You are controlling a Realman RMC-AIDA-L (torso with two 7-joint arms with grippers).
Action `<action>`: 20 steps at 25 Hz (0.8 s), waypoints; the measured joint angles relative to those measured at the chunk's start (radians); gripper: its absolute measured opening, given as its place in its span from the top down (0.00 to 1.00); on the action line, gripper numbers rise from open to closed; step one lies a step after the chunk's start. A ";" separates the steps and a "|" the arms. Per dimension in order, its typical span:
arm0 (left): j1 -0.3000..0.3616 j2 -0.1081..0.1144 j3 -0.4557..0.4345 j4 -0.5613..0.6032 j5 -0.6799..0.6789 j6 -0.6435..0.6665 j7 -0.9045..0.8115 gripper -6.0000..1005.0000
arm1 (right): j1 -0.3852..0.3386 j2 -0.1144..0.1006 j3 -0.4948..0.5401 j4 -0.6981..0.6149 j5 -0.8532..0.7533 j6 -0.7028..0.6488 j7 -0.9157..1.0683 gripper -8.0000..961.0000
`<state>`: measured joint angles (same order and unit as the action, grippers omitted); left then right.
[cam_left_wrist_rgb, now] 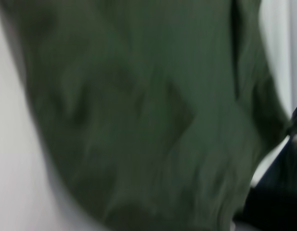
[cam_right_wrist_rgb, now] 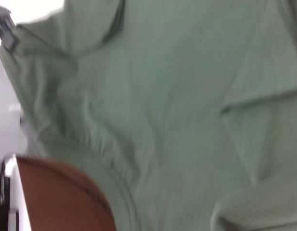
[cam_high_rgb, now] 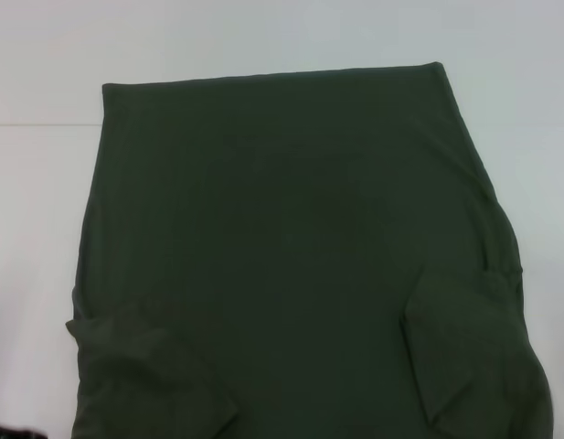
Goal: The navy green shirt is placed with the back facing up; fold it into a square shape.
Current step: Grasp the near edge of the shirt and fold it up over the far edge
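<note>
Head view: navy green shirt [cam_high_rgb: 291,247] flat, sleeves folded in

no text, label, brand, number or sign is showing legibly anywhere in these views. the navy green shirt [cam_high_rgb: 300,247] is presenting only plain dark fabric in the head view (no print, tag or logo is standing out on it), and the white table [cam_high_rgb: 35,229] around the shirt is carrying no readable marks. both wrist views are showing the same plain cloth blurred, with nothing that can be read on it.
</note>
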<state>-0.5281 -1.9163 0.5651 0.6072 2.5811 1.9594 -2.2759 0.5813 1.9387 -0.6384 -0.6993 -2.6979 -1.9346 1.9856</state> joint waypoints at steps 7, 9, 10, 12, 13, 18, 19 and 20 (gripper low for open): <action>-0.009 0.011 -0.357 0.002 -0.018 -0.058 0.017 0.92 | 0.009 -0.023 0.213 -0.002 0.099 0.032 0.002 0.96; -0.007 0.011 -0.379 0.003 -0.025 -0.066 0.016 0.92 | 0.007 -0.027 0.232 -0.002 0.127 0.046 0.004 0.96; -0.003 0.012 -0.395 0.004 -0.038 -0.080 0.016 0.92 | 0.004 -0.029 0.247 -0.001 0.154 0.065 0.005 0.96; 0.009 0.012 -0.431 0.003 -0.086 -0.116 0.016 0.91 | -0.001 -0.031 0.266 0.001 0.208 0.114 0.005 0.96; 0.015 0.012 -0.443 0.001 -0.111 -0.132 0.019 0.91 | -0.003 -0.031 0.269 0.005 0.232 0.141 0.006 0.96; 0.034 -0.012 -0.461 -0.003 -0.227 -0.211 0.039 0.91 | -0.003 -0.021 0.275 0.047 0.369 0.292 -0.003 0.96; 0.036 -0.021 -0.460 -0.004 -0.242 -0.225 0.044 0.91 | -0.002 -0.019 0.275 0.059 0.395 0.322 -0.008 0.96; 0.036 -0.030 -0.460 -0.005 -0.263 -0.245 0.055 0.91 | -0.001 -0.015 0.273 0.070 0.417 0.348 -0.014 0.96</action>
<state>-0.4917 -1.9464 0.1047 0.6018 2.3180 1.7147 -2.2213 0.5799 1.9233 -0.3649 -0.6294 -2.2807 -1.5863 1.9720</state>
